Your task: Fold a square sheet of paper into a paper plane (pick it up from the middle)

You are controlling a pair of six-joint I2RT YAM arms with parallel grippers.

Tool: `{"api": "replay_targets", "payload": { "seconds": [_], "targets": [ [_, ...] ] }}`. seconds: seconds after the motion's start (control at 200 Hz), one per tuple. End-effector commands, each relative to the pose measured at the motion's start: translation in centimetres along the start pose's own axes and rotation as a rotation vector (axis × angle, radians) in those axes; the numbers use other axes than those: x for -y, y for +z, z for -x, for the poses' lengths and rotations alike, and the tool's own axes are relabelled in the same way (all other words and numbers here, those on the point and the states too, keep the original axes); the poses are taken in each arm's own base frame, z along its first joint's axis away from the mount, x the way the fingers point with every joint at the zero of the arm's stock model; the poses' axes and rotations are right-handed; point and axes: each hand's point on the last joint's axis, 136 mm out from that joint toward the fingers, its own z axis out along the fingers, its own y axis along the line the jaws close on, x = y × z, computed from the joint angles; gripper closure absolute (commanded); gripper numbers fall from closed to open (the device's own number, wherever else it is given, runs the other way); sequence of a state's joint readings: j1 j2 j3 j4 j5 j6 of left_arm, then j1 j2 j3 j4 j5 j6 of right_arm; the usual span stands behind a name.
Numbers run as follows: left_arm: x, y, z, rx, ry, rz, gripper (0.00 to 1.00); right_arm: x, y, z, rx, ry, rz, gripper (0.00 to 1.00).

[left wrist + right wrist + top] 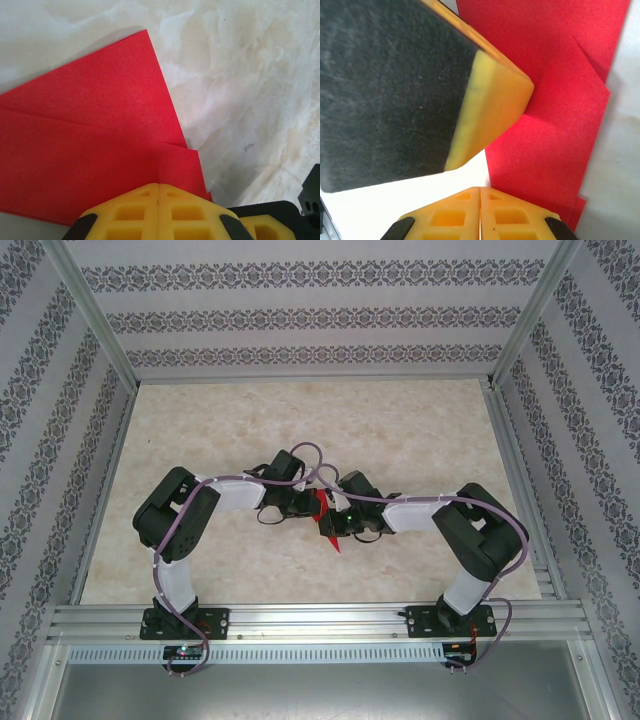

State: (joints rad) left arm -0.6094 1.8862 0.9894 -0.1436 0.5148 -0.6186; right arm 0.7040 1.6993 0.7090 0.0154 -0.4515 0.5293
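The square sheet of paper [322, 502] is bright red and folded into a narrow creased shape with a pointed tip toward the near edge. It sits mid-table between both grippers. My left gripper [158, 184] is shut, and a crease in the red paper [100, 125] runs straight into the seam of its yellow fingers. From the top it sits just left of the paper [306, 505]. My right gripper [480, 188] is shut beside the paper's edge [555, 100], which passes under its right finger. The left arm's finger [490, 115] touches the paper there. The right gripper [336, 528] covers the paper's middle.
The marble-patterned table top [300, 430] stretches away behind the arms. Patterned walls [300, 315] close in the back and sides. An aluminium rail [320, 618] runs along the near edge and carries both arm bases.
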Motion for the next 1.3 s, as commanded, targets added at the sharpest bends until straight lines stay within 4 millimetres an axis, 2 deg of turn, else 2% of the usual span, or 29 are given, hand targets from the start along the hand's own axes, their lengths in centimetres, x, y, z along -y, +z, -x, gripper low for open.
{"api": "replay_targets", "payload": {
  "seconds": [0.0, 0.2, 0.48, 0.669, 0.749, 0.904, 0.994, 1.079, 1.124, 1.214, 1.294],
  "targets": [
    [-5.0, 1.6, -2.5, -0.056, -0.048, 0.172, 0.95, 1.3, 0.3, -1.6, -0.023, 0.032, -0.01, 0.92],
    [-6.2, 1.5, -2.9, -0.06, -0.053, 0.223, 0.96, 3.0, -0.2, -5.5, -0.082, 0.077, -0.038, 0.92],
    [-7.1, 1.7, -3.2, -0.066, -0.058, 0.253, 0.96, 2.8, -1.3, -9.5, -0.155, 0.046, -0.088, 0.92],
    [-7.5, 2.0, -3.4, -0.073, -0.063, 0.259, 0.97, 3.6, -2.3, -11.5, -0.158, 0.089, -0.119, 0.93],
    [-7.3, 1.9, -3.3, -0.069, -0.061, 0.254, 0.97, 3.7, -2.7, -11.6, -0.135, 0.1, -0.117, 0.93],
    [-6.0, 1.8, -2.3, -0.062, -0.033, 0.217, 0.95, 2.9, -3.5, -9.8, -0.072, 0.073, -0.117, 0.92],
    [-4.4, 1.5, -1.2, -0.05, -0.011, 0.179, 0.93, 1.4, -4.5, -7.5, -0.003, 0.038, -0.091, 0.9],
    [-2.1, 0.5, 0.3, -0.026, 0.009, 0.132, 0.88, 0.6, -6.3, -4.6, 0.096, 0.007, -0.113, 0.83],
    [-0.6, -0.2, 1.0, -0.012, 0.021, 0.101, 0.84, 0.7, -7.6, -3.2, 0.154, 0.005, -0.14, 0.76],
    [2.1, -1.9, 2.3, 0.02, 0.037, 0.056, 0.77, 1.7, -10.4, -0.2, 0.29, 0.024, -0.214, 0.54],
    [3.6, -3.7, 3.0, 0.052, 0.037, 0.062, 0.69, 3.0, -12.9, 1.9, 0.413, 0.036, -0.289, 0.38]
  ]
}}
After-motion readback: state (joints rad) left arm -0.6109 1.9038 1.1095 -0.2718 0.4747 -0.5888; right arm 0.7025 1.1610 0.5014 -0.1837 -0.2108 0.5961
